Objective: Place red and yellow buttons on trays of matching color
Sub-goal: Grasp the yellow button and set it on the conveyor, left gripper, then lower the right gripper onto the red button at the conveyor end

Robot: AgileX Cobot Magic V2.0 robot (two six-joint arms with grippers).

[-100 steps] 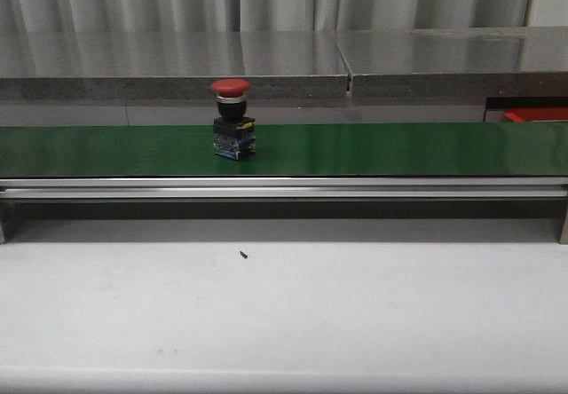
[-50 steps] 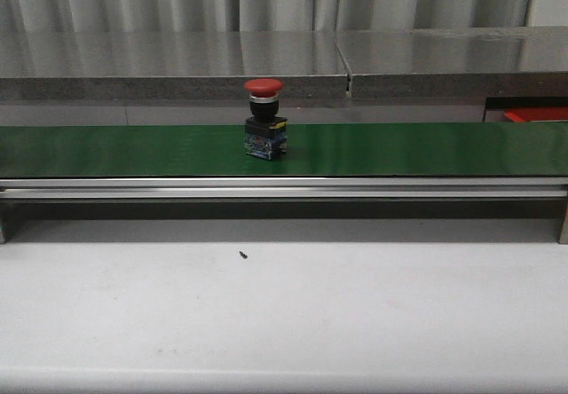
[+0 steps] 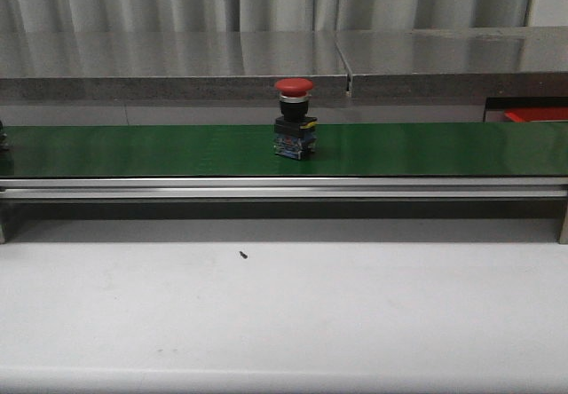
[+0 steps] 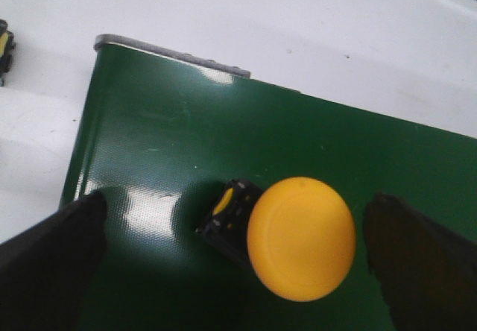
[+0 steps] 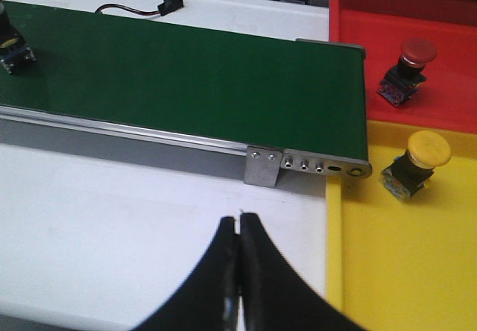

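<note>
Sorting is judged to be partly done: in the right wrist view a red button (image 5: 407, 68) already lies on the red tray (image 5: 350, 18) at upper right, and a yellow button (image 5: 416, 164) on the yellow tray (image 5: 387, 271) below it. Two more buttons are on the green conveyor belt (image 3: 426, 150). One red-capped button (image 3: 294, 130) is seen upright near the middle of the front view. A yellow-capped button (image 4: 292, 235) is seen at lower centre of the left wrist view, between the two dark fingers (image 4: 45, 271) of the left hand (image 4: 238, 271), which is spread wide and grips nothing.

A withdrawal of that hand from the yellow button is judged to be the next move; the fingers must keep clear of the cap, which is broad and smooth.

The right hand (image 5: 238, 268) is pressed fully closed and empty, over the white desk (image 5: 112, 219) at lower centre.

Corrugated grey panels and a steel ledge (image 3: 177, 57) fill the upper part of the front view. A small dark speck (image 3: 242, 254) is noted on the desk.
</note>
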